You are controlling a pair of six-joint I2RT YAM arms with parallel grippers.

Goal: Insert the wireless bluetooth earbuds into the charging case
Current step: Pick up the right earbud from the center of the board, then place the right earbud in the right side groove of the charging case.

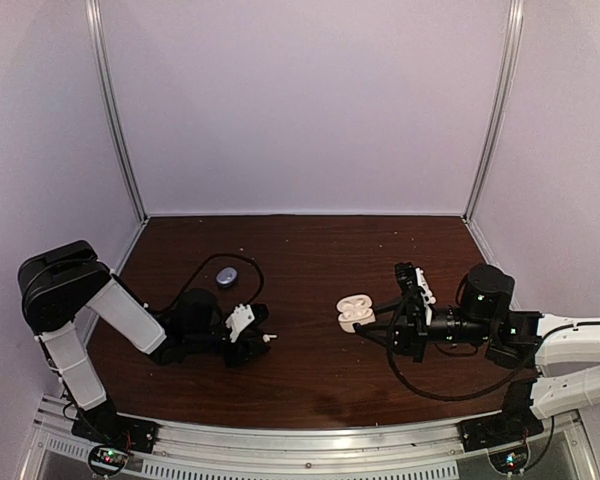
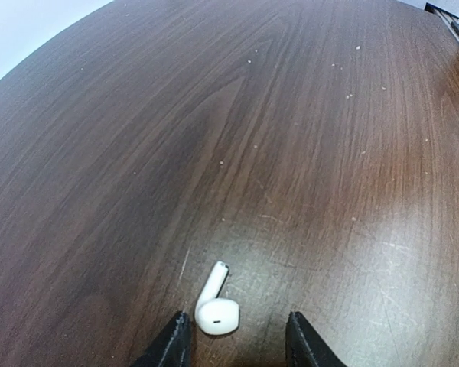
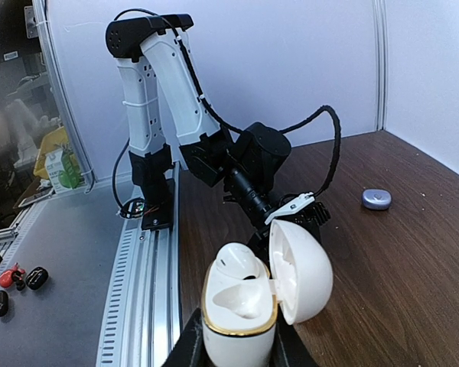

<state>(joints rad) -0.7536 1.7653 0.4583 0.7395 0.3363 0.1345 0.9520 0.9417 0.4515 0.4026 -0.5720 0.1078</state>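
On desk (image 2: 214,115), white earbud (image 2: 216,313) is lying between the open left jaws; right jaws are gripping open-lidded charging case (image 3: 239,313).

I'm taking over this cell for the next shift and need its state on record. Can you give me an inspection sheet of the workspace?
Surface: dark wood table, scattered with pale specks.
Job's things: white earbud lying loose; white charging case upright, lid open.
Clutter: small bluish-purple rounded object on the left side.
Grippers: left gripper open, fingers either side of the earbud; right gripper apparently clamped on the case's base.
Cables: black cable arcs past the bluish-purple object; second black cable loops below the right arm.
Surroundings: white walls; metal rail at the near edge.
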